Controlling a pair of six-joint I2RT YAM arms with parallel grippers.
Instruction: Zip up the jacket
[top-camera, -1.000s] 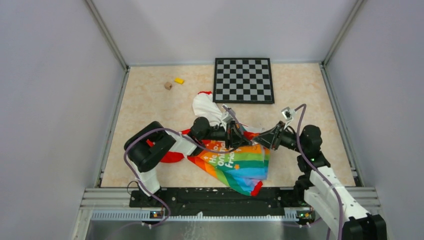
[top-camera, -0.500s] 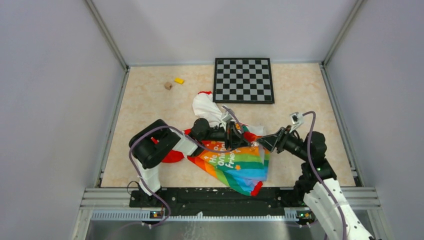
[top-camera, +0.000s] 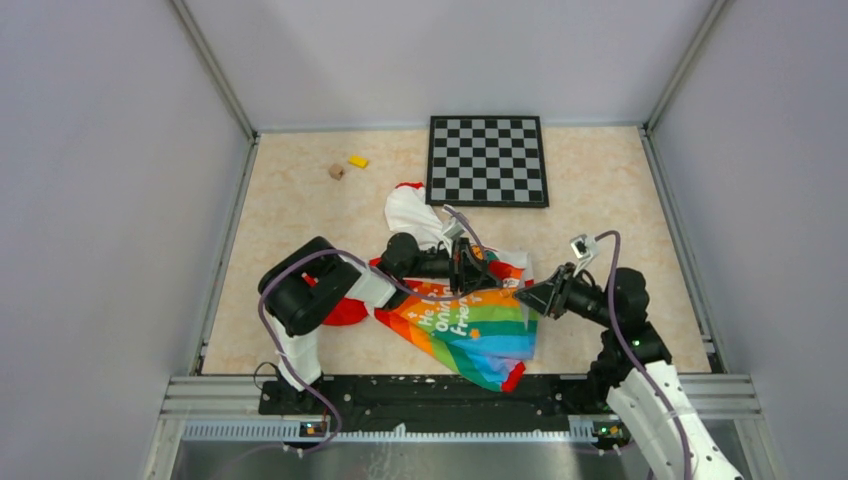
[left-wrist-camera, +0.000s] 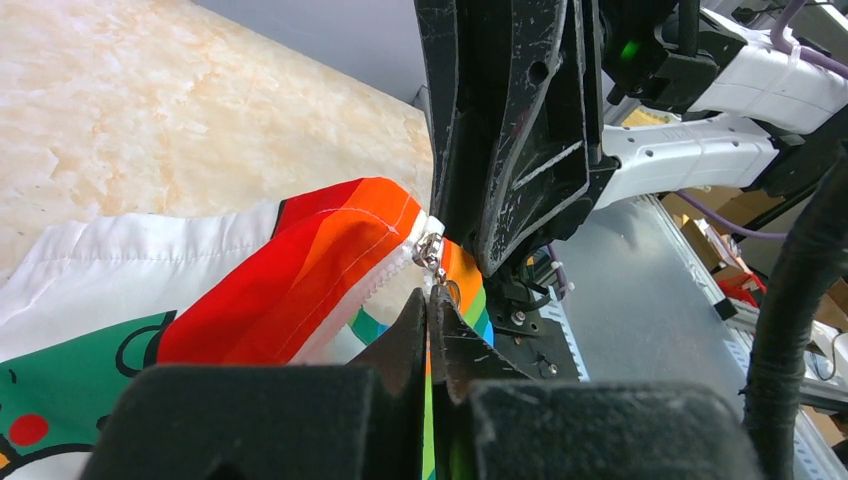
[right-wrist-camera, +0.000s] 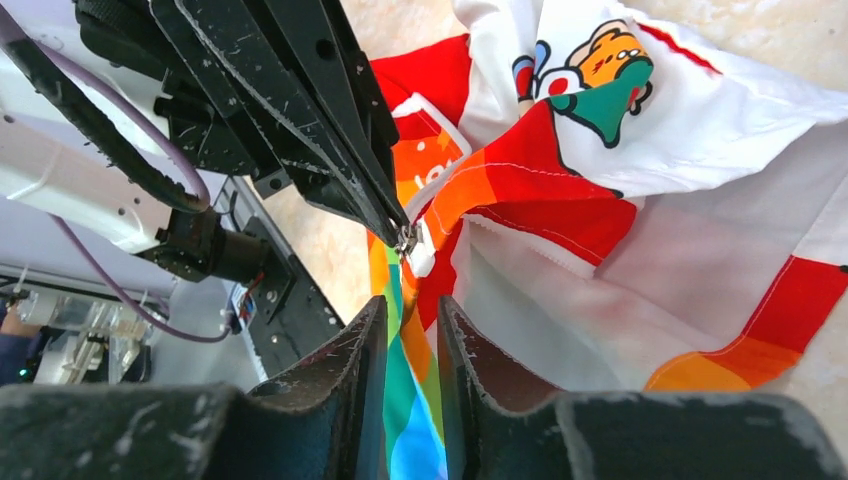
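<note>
A beige, marble-patterned table (top-camera: 620, 180) fills the floor of a booth with pale grey walls (top-camera: 100, 200). At the far side lies a black-and-grey checkerboard (top-camera: 487, 160). Well to its left sit a small brown cube (top-camera: 336, 171) and a yellow block (top-camera: 358, 161), near each other.

The jacket (top-camera: 480, 335) lies crumpled at the middle of the table, closer to the near edge. Its white printed upper part is bunched toward the checkerboard's near left corner. The rainbow panel with white lettering spreads toward the arm bases, and red sleeve fabric shows beside the left arm.

Both arms reach inward and meet over the top of the rainbow panel. The left gripper (top-camera: 487, 276) is clenched, its fingers pressed together with a thin line of rainbow fabric caught between them, right at the metal zip slider (left-wrist-camera: 431, 250). The pictures do not show whether the pull tab itself sits between the tips.

The right gripper (right-wrist-camera: 412, 305) points at the same spot from the opposite side. Its fingers stand only a narrow gap apart, and the striped edge of the jacket shows behind that gap; it is still closing and grasps nothing yet. The two sets of tips are almost touching. At the slider the zip teeth run along the red and orange fold.
</note>
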